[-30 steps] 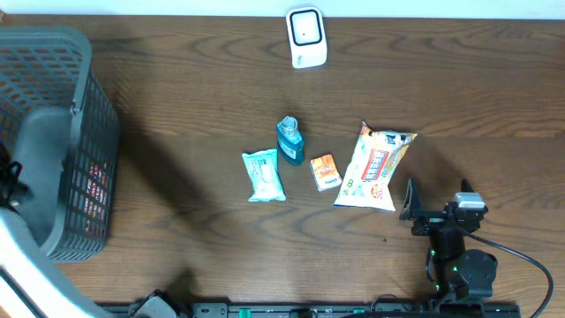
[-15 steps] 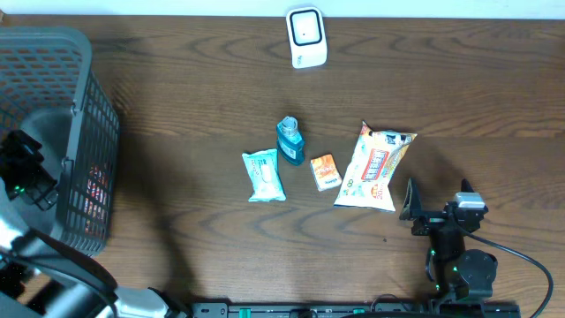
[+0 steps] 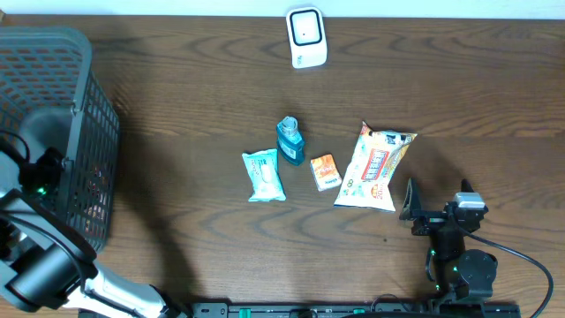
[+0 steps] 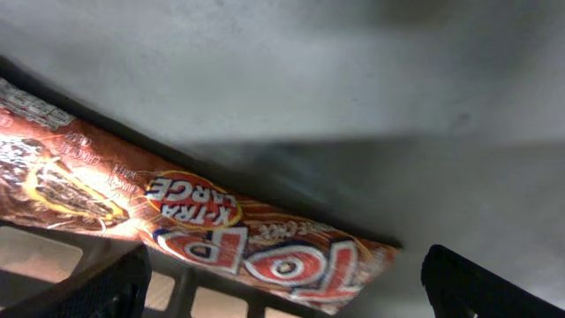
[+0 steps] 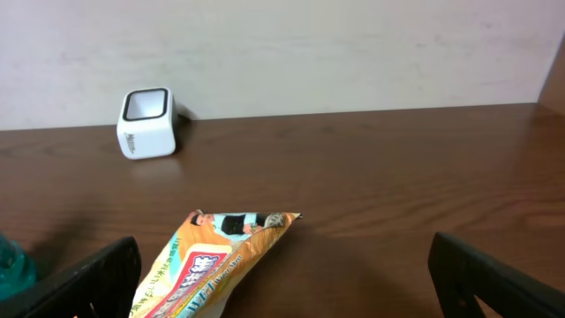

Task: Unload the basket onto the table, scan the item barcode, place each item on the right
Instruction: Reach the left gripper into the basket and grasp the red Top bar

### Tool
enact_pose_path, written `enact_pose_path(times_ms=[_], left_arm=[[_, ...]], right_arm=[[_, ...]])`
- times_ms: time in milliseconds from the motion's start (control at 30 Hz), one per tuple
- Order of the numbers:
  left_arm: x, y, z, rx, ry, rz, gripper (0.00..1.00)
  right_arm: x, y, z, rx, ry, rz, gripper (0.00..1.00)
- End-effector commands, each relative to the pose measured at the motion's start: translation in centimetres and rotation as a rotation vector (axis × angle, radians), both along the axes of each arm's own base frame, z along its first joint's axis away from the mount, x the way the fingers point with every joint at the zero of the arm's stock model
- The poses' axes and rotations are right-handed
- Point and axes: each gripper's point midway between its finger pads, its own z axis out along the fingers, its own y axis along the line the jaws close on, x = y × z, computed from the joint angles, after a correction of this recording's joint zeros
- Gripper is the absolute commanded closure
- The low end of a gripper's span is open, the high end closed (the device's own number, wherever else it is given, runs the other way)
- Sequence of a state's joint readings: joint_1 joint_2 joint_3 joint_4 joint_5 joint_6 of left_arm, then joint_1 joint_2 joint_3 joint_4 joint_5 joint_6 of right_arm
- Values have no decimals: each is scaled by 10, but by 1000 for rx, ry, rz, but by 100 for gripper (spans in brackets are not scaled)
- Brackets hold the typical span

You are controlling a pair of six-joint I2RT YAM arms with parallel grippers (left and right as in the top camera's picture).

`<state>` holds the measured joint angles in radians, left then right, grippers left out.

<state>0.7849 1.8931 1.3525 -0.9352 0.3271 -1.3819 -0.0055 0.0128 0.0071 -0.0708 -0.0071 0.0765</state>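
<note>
The left fingers (image 4: 97, 283) are wide apart and hold nothing. They hang just over a long brown-red shiny snack wrapper (image 4: 221, 221) that lies inside the grey plastic basket (image 3: 93, 124), by its slotted wall, at the left end of the dark wooden desk (image 3: 194, 97). I think this wrapper is the item to scan, and the fingers are open so they can go down on both sides of it. The right fingers (image 5: 88, 278) are wide apart too and hold nothing. That arm rests near the front edge, out of the way. Just ahead of it lies an orange-and-white snack bag (image 3: 375, 168). In the middle sit a small orange box (image 3: 325, 171), a teal bottle (image 3: 290, 141) and a teal packet (image 3: 263, 175). The white box scanner (image 3: 306, 37) stands at the far back edge, well apart from the basket, so the wrapper must be carried to it.
</note>
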Motion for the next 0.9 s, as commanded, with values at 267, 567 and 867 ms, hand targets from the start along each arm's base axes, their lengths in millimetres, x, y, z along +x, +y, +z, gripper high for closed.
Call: enact_pose_path(times_ms=[267,567,867], left_arm=[[-38,-13,-48,25,196,-62,2],[-46,7,-62,146,221,-119,75],[-24,41,-30,302,91,-253,93]], right_arm=[[0,-2,-2,12,5,-10,1],[0,-2,-2,12,5,-11,1],[0,-2,-1,12,4,-10,1]])
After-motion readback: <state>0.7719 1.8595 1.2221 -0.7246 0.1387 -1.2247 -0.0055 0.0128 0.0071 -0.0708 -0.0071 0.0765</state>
